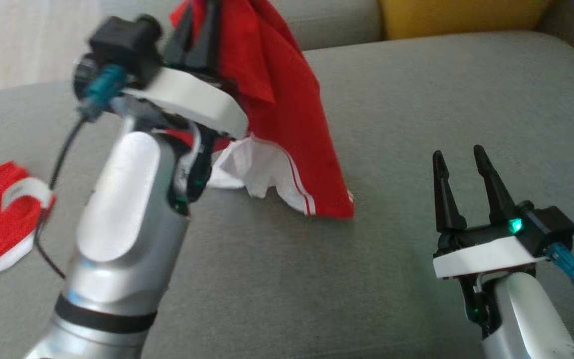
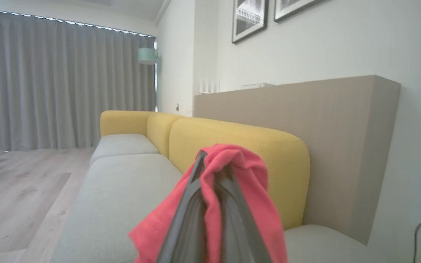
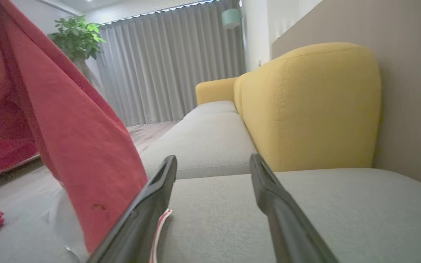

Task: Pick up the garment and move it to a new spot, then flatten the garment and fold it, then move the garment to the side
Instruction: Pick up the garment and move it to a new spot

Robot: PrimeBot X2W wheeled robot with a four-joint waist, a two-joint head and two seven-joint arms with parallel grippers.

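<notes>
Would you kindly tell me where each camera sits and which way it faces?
Head view: on the robot's head, looking down at the grey sofa seat; shows the left hand shut on the red garment and the open right hand.
Left wrist view: on the left wrist, facing along the sofa toward the curtain; its fingers show, garment draped over them.
Right wrist view: low over the seat, facing the same curtain; its spread fingers show.
Shared: both wrist views show the yellow backrest and curtain; all three, the garment.

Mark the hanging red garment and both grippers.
red garment point(image 1: 287, 129): head view, on its hanging red panel.
left gripper point(image 2: 214, 164): left wrist view, between its cloth-wrapped fingertips.
right gripper point(image 1: 459, 152): head view, in the gap between its open fingertips.
</notes>
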